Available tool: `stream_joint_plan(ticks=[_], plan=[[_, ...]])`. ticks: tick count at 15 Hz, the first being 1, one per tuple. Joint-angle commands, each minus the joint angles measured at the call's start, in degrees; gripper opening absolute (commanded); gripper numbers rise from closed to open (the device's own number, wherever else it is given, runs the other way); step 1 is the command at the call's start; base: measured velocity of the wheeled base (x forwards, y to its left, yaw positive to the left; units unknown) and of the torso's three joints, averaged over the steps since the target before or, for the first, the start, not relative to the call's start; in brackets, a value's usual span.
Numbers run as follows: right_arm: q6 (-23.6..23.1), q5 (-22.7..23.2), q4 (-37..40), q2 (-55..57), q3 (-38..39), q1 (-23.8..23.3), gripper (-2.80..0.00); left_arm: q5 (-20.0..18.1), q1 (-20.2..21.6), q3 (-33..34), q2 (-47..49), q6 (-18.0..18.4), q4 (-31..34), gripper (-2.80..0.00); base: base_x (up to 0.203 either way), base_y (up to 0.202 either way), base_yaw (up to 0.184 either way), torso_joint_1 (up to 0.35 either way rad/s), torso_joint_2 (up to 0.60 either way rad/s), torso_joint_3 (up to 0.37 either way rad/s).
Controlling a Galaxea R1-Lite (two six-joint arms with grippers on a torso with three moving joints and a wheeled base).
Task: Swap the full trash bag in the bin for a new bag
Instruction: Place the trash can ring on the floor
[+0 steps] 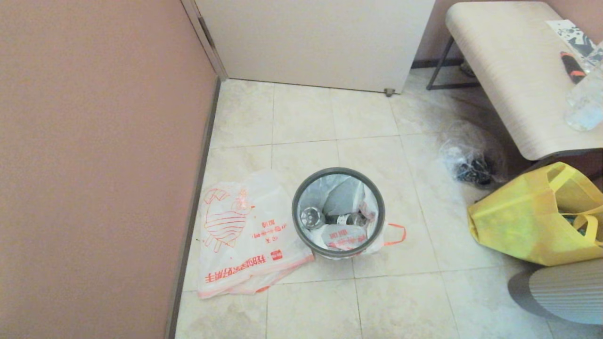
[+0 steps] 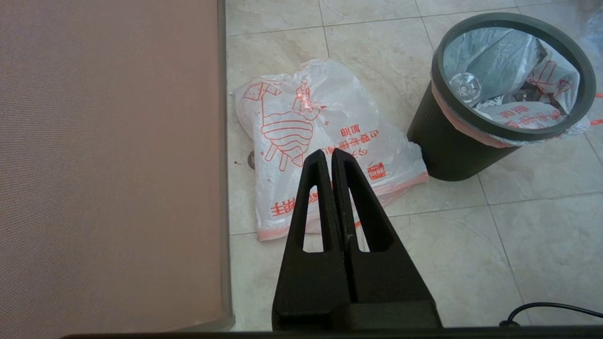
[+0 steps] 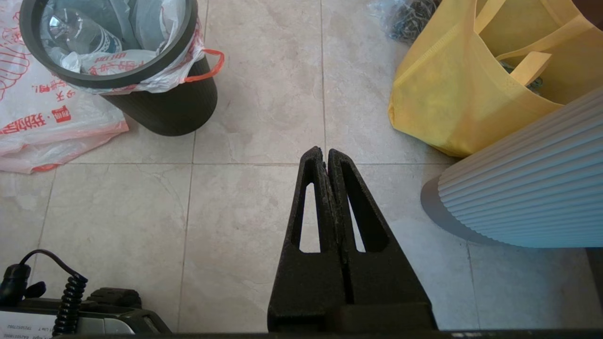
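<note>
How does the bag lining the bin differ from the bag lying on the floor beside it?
The full trash bag sits inside the bin, opened out, its edge folded over the rim; the new bag lies flat and limp on the tiles. The full trash bag holds clear bottles and litter; the new bag looks empty. Both are translucent white with red print.

Each gripper, the left gripper (image 2: 328, 153) and the right gripper (image 3: 320, 151), is matte black with two tapered fingers pierced by long triangular slots. A coiled black cable (image 3: 68, 299) trails near the base.
</note>
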Motion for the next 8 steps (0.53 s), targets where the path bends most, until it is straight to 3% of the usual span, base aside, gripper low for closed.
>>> stream_joint_plan(ticks=[1,8], plan=[[0.0,0.0,0.0,-0.1,0.0,0.0,-2.80,0.0,0.0,1.3,0.0,0.0,0.0,-2.80,0.000,0.000,0.000,0.000,0.00,0.000],[0.0,-0.1,0.3,-0.1,-0.1,0.0,-2.80,0.0,0.0,1.3,0.0,0.0,0.0,-2.80,0.000,0.000,0.000,0.000,0.00,0.000]])
